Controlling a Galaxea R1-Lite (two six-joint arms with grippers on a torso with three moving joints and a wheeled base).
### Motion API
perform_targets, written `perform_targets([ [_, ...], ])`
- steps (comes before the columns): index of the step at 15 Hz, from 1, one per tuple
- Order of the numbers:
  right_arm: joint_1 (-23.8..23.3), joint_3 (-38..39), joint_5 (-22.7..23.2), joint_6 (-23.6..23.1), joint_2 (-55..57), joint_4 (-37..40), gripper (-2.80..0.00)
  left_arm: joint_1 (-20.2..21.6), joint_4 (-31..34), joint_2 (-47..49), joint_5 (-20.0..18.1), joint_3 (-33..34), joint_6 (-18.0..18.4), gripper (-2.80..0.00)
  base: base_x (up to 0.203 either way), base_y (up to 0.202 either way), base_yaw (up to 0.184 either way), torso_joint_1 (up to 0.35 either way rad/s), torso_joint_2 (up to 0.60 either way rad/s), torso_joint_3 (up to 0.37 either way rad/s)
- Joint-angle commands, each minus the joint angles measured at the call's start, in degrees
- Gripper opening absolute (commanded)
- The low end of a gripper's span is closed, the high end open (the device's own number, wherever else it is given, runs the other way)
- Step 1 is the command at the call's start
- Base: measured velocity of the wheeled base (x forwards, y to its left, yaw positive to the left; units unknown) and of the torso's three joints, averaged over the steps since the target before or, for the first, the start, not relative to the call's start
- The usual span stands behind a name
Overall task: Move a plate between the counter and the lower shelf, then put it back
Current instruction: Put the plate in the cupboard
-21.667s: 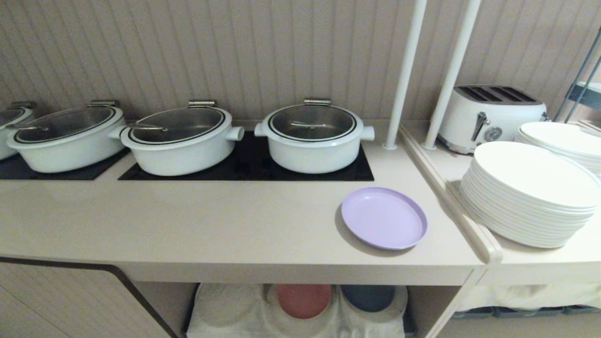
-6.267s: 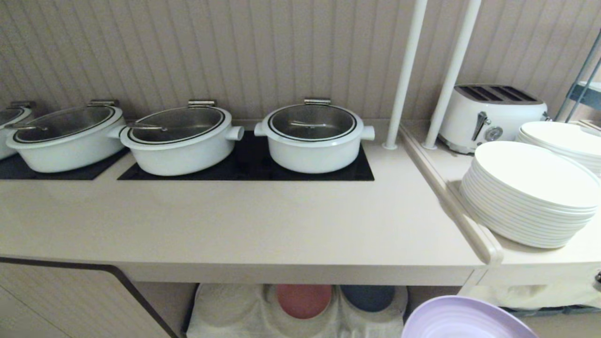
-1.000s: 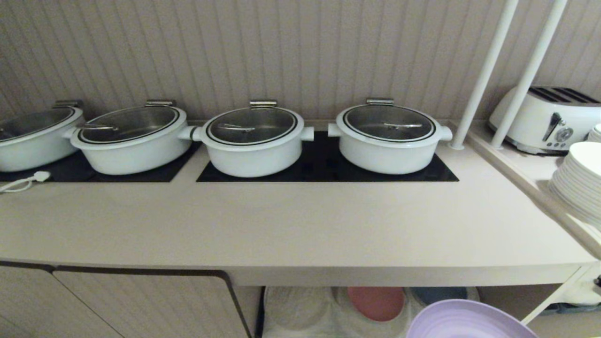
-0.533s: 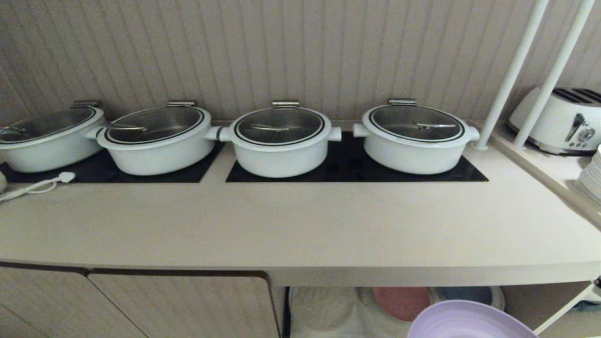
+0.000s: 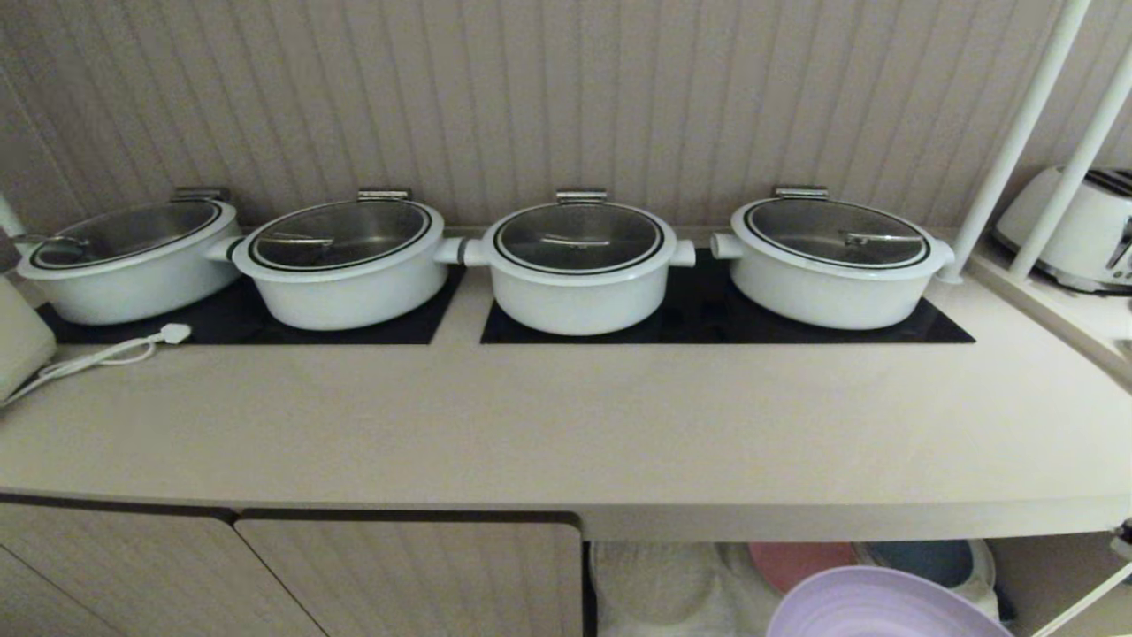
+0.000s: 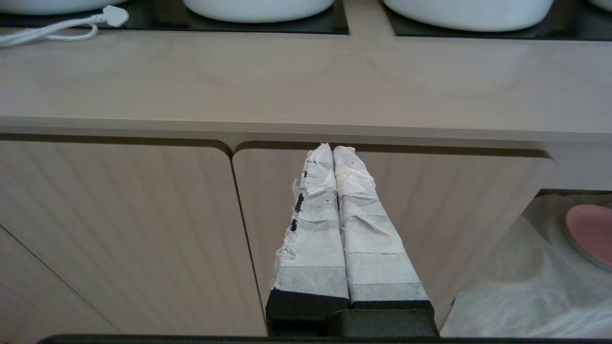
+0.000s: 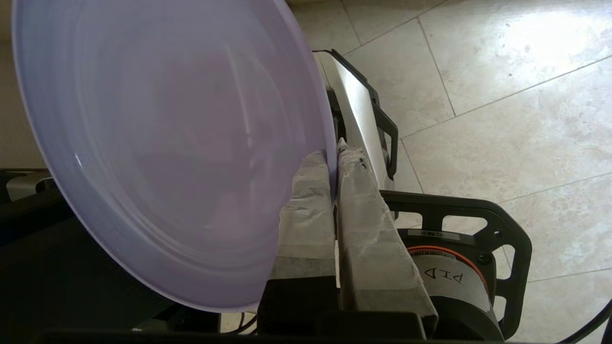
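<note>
A buffet-style kitchen: lidded white pots (image 5: 579, 270) on hob panels (image 5: 725, 318), a toaster (image 5: 1074, 230).

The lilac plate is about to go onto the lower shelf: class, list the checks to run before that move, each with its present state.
1. Right gripper clamped on the lilac plate's rim: ok.
2. Plate level: not ok, it stands tilted in the right wrist view.
3. Free spot on the white cloth of the lower shelf, left of the salmon-pink plate and dark blue plate: ok.
4. Plate below the counter edge: cannot tell.
5. Left gripper shut, empty, before the cupboard door: ok.
</note>
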Motion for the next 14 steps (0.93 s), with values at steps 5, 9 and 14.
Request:
perform_targets([
  [5,0.1,-0.6,-0.4,0.0,-0.4,0.2,-2.80,0.0,0.0,0.1,0.1,0.0,0.0,-2.80,0.000,0.000,0.000,0.000,0.00,0.000],
  [9,0.0,-0.9,-0.4,0.0,-0.9,0.2,-2.80,0.0,0.0,0.1,0.0,0.0,0.0,-2.80,0.000,0.000,0.000,0.000,0.00,0.000],
  [14,0.0,-1.0,-0.3,0.0,-1.8,-0.1,-2.80,0.0,0.0,0.1,0.0,0.0,0.0,-2.80,0.000,0.000,0.000,0.000,0.00,0.000],
])
